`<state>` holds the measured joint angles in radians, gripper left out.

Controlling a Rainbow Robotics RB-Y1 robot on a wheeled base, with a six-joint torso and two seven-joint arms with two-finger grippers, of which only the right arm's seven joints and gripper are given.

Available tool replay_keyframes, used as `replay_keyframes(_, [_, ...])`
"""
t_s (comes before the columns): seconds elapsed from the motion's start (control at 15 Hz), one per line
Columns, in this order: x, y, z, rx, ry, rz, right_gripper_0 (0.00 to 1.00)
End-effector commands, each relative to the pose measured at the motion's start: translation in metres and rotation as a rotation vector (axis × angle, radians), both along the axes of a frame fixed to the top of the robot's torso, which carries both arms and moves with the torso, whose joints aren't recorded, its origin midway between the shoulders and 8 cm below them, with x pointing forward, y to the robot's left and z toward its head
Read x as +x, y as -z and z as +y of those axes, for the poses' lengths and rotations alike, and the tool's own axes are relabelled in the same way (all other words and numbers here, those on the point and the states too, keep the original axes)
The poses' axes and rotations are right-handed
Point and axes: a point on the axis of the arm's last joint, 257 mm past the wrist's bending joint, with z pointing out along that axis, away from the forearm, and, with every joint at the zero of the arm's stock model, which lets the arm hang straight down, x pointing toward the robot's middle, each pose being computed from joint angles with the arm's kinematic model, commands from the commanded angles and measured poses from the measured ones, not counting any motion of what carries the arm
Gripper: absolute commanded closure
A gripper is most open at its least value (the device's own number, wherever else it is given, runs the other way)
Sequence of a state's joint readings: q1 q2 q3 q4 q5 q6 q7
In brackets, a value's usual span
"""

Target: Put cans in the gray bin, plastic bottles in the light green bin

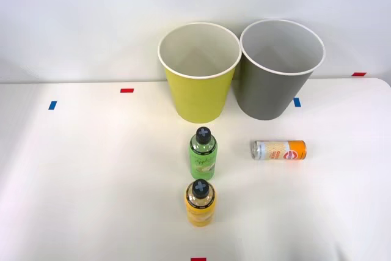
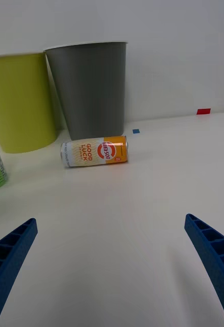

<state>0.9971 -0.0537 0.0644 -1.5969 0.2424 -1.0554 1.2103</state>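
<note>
can [image 2: 95, 151] on its side, "GOOD LUCK"

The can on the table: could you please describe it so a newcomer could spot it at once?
Find the gray bin at the back of the white table. Just in front of it lies the can, on its side. Unlike the two upright black-capped bottles, it is silver with an orange end.

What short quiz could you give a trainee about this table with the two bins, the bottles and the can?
1. True or false: the can stands upright.
2. Which bin is nearer the can: A the gray bin, B the light green bin?
3. Fill in: both plastic bottles have ___ caps.

Key
1. False; it lies on its side.
2. A.
3. Black. The right gripper is open and empty, aimed at the can.
</note>
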Motion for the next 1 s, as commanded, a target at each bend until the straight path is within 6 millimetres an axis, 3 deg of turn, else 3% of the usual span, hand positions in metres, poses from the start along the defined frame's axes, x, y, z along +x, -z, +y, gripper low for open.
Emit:
replay_keyframes(0.07, [0.0,0.0,0.0,0.0,0.0,0.0,0.0])
replay_keyframes(1.0, [0.0,0.0,0.0,0.0,0.0,0.0,0.0])
